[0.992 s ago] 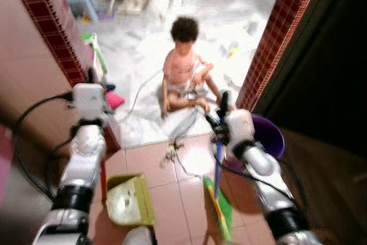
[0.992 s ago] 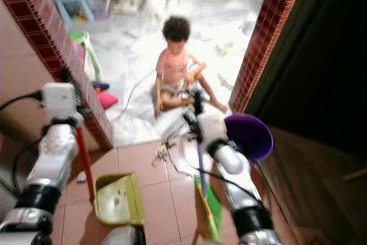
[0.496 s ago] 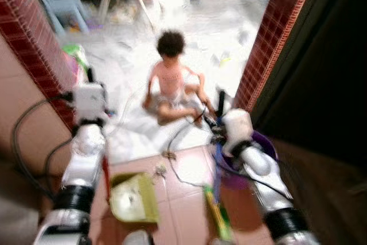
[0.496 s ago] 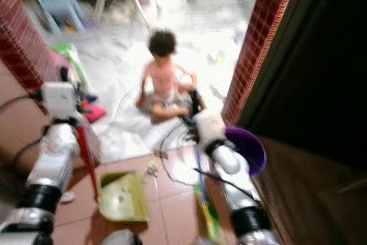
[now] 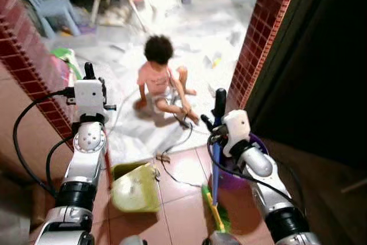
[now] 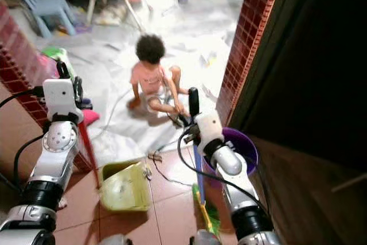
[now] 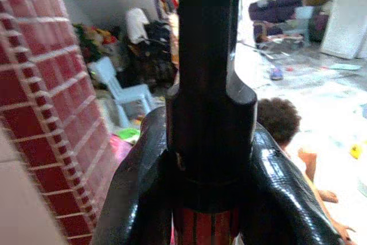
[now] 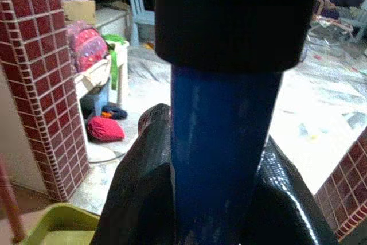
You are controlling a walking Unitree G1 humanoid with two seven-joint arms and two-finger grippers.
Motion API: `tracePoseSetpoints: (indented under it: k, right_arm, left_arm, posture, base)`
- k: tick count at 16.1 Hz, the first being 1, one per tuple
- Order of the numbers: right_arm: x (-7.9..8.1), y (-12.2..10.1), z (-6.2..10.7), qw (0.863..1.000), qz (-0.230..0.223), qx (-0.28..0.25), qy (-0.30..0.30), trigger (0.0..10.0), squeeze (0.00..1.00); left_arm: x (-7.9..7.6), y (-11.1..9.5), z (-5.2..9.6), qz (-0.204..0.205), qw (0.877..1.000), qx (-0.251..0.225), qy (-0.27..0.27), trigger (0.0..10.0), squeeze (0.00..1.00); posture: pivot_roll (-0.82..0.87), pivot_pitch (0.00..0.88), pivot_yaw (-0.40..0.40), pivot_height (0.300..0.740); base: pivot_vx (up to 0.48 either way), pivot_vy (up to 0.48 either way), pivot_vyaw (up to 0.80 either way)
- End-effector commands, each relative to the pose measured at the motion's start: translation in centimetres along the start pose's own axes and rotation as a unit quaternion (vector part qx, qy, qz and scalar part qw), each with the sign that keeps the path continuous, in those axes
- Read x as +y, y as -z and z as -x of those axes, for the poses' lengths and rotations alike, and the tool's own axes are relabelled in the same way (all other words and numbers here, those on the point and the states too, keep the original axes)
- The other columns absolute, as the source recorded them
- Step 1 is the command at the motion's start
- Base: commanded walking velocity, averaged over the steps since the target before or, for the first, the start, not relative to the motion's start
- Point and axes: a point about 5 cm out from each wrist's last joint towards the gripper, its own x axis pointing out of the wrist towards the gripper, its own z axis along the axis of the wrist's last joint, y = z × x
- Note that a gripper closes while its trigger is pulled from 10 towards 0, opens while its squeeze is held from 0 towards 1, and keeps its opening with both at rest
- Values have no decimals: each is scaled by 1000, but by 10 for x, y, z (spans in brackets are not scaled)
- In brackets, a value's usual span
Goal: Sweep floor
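Note:
My left gripper (image 7: 209,193) is shut on the red dustpan handle (image 5: 108,167) just below its black top end. The yellow-green dustpan (image 5: 136,187) rests on the brown tiles below it. My right gripper (image 8: 221,199) is shut on the broom's blue handle (image 5: 216,170) under its black cap. The broom's green and yellow head (image 5: 217,216) touches the tiles near a purple bucket. A small bit of litter (image 5: 163,157) lies on the tiles between dustpan and broom.
A person (image 5: 157,81) sits on the white floor just beyond the doorway, with a cable (image 5: 178,139) trailing to the tiles. Red brick pillars (image 5: 264,32) frame the opening. The purple bucket (image 6: 243,144) stands behind the broom. A blue plastic chair (image 5: 54,7) is far back left.
The camera has moved, so the whole view shifted and sharpened. The person has turned and leans to one side. Both grippers keep their hold on the handles.

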Motion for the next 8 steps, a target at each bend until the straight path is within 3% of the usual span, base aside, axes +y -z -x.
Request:
tracePoseSetpoints:
  k: [1,5,8]
  right_arm:
    - [-2,-12,-3,1000,12,-24,-5,10000,0]
    - [8,-23,-6,996,-43,-52,-51,10000,0]
    - [12,-37,-11,993,-45,-73,-77,10000,0]
  left_arm:
    - [4,-9,-3,-20,999,-25,-8,10000,0]
    - [5,-8,-2,-19,999,-25,-8,10000,0]
    - [9,1,2,-31,999,-20,-22,10000,0]
  posture:
    - [-122,0,32,740]
    - [-123,0,32,740]
    - [-122,0,30,740]
  base:
    - [0,0,0]
    - [0,0,0]
    - [0,0,0]
